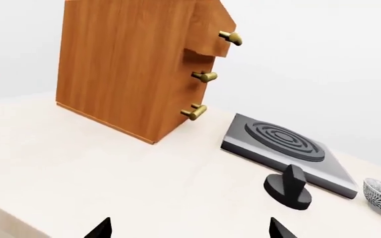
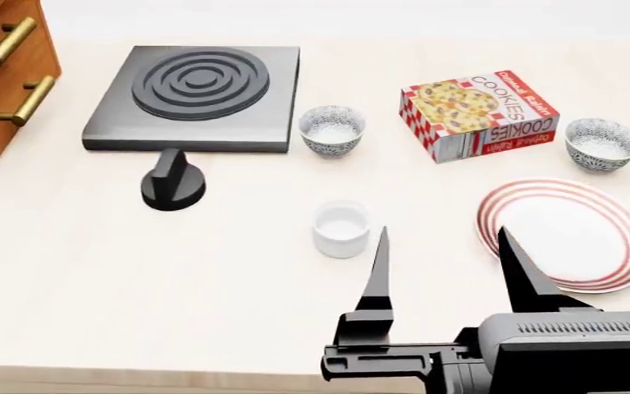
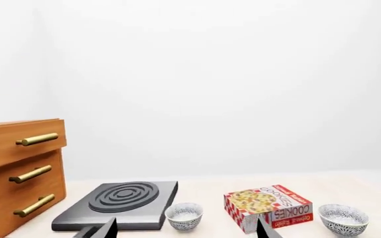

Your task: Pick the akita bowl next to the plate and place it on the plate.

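Our right gripper (image 2: 446,258) hangs wide open, empty, over the counter's (image 2: 129,279) near edge. Target akita bowl (image 2: 602,144) sits just behind the plate (image 2: 563,234), fwd and right of it; right arm's nearer.

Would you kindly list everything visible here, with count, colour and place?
Bowls: two, speckled grey; one beside the stove, one beyond the plate, right of the box.
Plate: one, white with red rings; front right.
Cup: one, white; centre.
Cookie box: one, red and white; between the bowls.
Stove: one, grey; back left.
Knob: one, black; before the stove.
Drawers: one, wood with brass handles; far left.
Table: one, cream.
Right hand: black, open, low centre.
Left hand: black fingertips only, open.
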